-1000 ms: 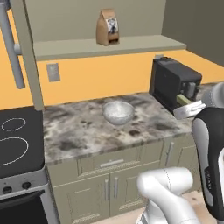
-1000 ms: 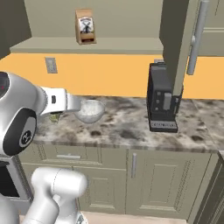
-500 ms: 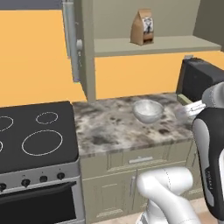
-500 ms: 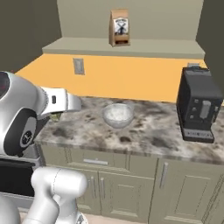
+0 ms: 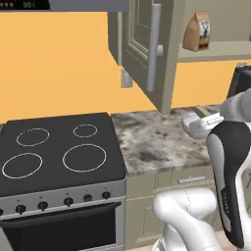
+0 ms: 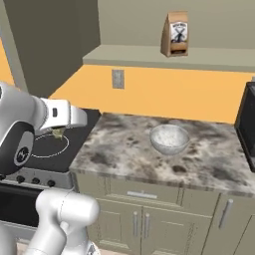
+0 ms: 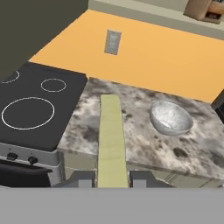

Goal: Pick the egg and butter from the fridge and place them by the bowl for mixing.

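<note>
The tabletop [image 7: 144, 144] lies well below the pincer [image 7: 113, 179], the bowl [image 7: 170, 118] ahead and right. Its 2 fingers pinch the butter [image 7: 111, 140], which juts far forward; released from this height, it would likely bounce off.

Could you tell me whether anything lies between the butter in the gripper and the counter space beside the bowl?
Nothing visible does. The gripper is shut on the butter, which points over bare marbled counter. The bowl sits on that counter, with the stove off to one side.
</note>
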